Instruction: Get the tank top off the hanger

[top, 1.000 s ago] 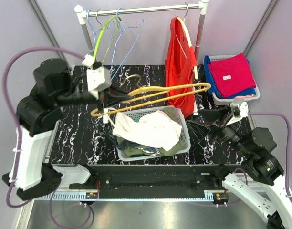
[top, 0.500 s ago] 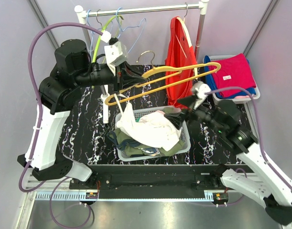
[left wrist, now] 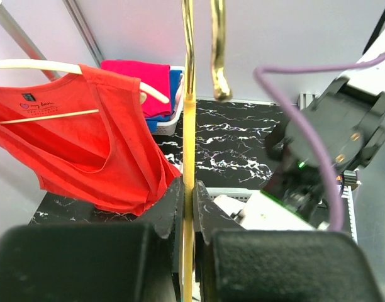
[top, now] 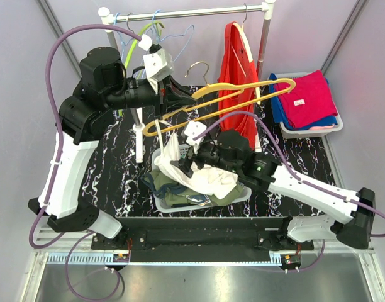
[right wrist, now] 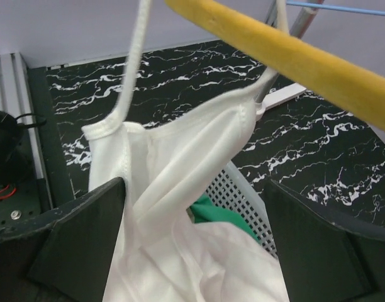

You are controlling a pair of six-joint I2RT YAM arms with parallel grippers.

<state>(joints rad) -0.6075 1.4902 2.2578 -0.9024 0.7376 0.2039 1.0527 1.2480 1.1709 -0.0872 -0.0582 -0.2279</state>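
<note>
Right wrist: tank top [right wrist: 180, 170] bottom cropped; right end effector [right wrist: 195, 233] apart, left end effector [left wrist: 187, 214] clamping hanger [left wrist: 187, 126].

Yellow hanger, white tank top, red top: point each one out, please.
yellow hanger [right wrist: 293, 60]: right wrist view, on its bar.
white tank top [right wrist: 192, 151]: right wrist view, on the fabric below the strap.
red top [left wrist: 73, 145]: left wrist view, on its front panel.
</note>
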